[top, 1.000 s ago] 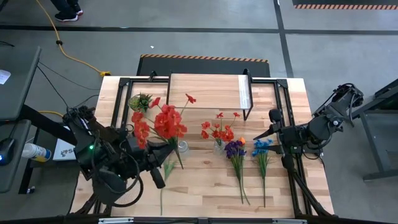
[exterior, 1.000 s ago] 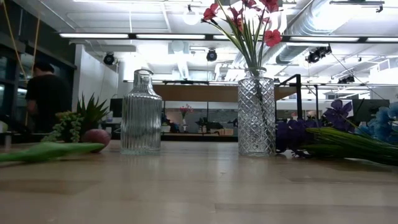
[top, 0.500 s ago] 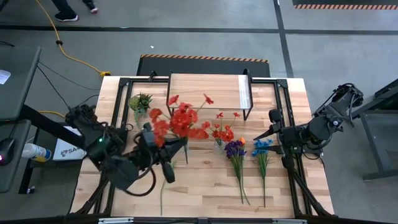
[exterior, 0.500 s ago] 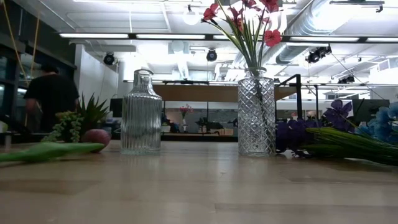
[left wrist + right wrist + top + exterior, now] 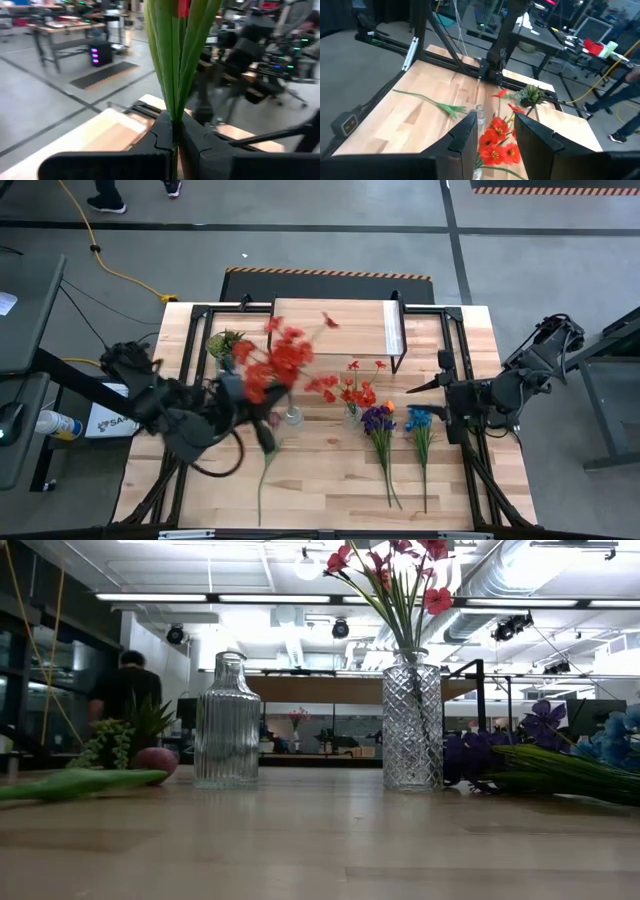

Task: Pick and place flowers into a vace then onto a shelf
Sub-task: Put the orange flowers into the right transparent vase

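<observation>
My left gripper is shut on a bunch of red flowers, held above the table's left half near the empty ribbed glass vase. A second, diamond-cut vase stands on the table with red flowers in it. Purple flowers and blue flowers lie flat on the table to its right. A loose green stem lies near the front. The shelf stands at the far edge. My right gripper hangs open above the table's right side, holding nothing. My left gripper pinches the bunch's green stems between its two fingers. The stems and long leaves rise out of the shut fingers, and the red blooms stand beyond them. The bunch is lifted clear of the table.
A small green potted plant sits at the far left beside the shelf. Black frame rails run along the table's sides. A person walks in the room beyond the table.
My left gripper has carried the red bunch a little up and toward the far edge while rolling its wrist. The blooms have swung from above the table's left part toward the shelf. The person in the room has walked along.
</observation>
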Available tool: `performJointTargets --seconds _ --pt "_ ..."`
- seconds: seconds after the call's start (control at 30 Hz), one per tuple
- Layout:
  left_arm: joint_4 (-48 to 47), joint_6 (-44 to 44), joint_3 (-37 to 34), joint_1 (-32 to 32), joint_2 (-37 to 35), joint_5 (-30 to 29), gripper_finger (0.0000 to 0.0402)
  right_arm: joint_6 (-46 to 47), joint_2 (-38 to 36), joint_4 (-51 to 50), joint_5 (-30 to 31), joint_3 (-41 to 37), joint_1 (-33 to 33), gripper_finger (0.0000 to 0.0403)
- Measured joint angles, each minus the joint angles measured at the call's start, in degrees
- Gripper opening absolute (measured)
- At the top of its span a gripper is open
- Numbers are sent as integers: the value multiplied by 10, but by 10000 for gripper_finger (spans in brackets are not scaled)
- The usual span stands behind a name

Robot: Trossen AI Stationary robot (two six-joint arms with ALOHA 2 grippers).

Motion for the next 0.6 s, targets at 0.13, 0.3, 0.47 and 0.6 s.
performJointTargets --seconds 0.13,0.3,0.47,0.6 --pt "-140 -139 0 -28 -24 -76 42 4 0 0 -1 0 0 122" --pt "-349 -350 0 -80 -35 -161 42 4 0 0 1 0 0 122" --pt "-433 -463 -34 -124 -47 -200 42 4 0 0 24 0 0 122" --pt "-448 -556 -104 -138 -70 -201 42 -4 0 11 41 0 0 122"
